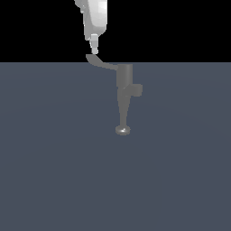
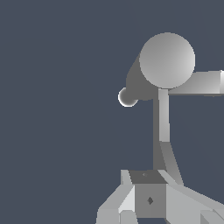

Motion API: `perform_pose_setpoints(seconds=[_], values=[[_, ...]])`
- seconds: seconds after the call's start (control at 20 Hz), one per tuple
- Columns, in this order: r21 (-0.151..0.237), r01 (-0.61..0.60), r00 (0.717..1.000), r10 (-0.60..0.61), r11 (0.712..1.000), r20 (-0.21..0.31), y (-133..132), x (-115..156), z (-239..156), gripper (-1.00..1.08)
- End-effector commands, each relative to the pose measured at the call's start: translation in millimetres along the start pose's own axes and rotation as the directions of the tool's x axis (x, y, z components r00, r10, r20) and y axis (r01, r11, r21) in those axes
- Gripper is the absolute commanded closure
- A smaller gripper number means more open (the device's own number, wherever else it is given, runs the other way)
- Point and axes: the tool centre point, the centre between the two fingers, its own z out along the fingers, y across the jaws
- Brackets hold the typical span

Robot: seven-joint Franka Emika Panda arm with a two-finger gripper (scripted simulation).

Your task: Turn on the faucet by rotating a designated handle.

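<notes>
Jaws (image 1: 94,51): gap not resolved in either view; cannot tell whether wide, narrow or gripping. Seen in the exterior view as one pale fingertip (image 1: 94,47) hanging down from the white arm (image 1: 95,18), poised just above the paddle tip of the handle (image 1: 100,62); contact not confirmed. In the wrist view, finger (image 2: 147,197) blocks fill the near edge of the frame, with the handle's tip running in beside them.

Handle: one, thin and curved, projecting from the faucet's cylindrical top toward the exterior view's left. Tip lies level with the far edge of the bench (image 1: 49,158), against the black background.

Faucet (image 1: 124,85): one, matte grey, standing alone near the middle of the bench, toward its far edge. Cylindrical body at top, tapered stem below ending in a round shiny disc (image 1: 122,130). One short side stub (image 1: 137,90) on the exterior view's right of the body. In the wrist view, seen end-on: large round cap, small bright disc beside it, handle running from the cap toward the fingers, a further pale bar reaching off to the frame edge.

Open room: bench surface bare grey on all sides of the faucet in both views; wide room to the exterior view's left and right of the handle, and broad open surface on the near side of the disc. Only the arm itself above the handle tip.

Count: one arm, one faucet, one handle, one stub, one disc.
</notes>
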Motion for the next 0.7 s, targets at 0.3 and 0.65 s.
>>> perform_pose_setpoints(seconds=[0.3,0.65], values=[[-0.002,-0.073,0.997,0.073,0.997,-0.001,-15,-5,20,1.08],[-0.002,-0.077,0.997,0.077,0.997,-0.001,-16,-6,21,1.08]])
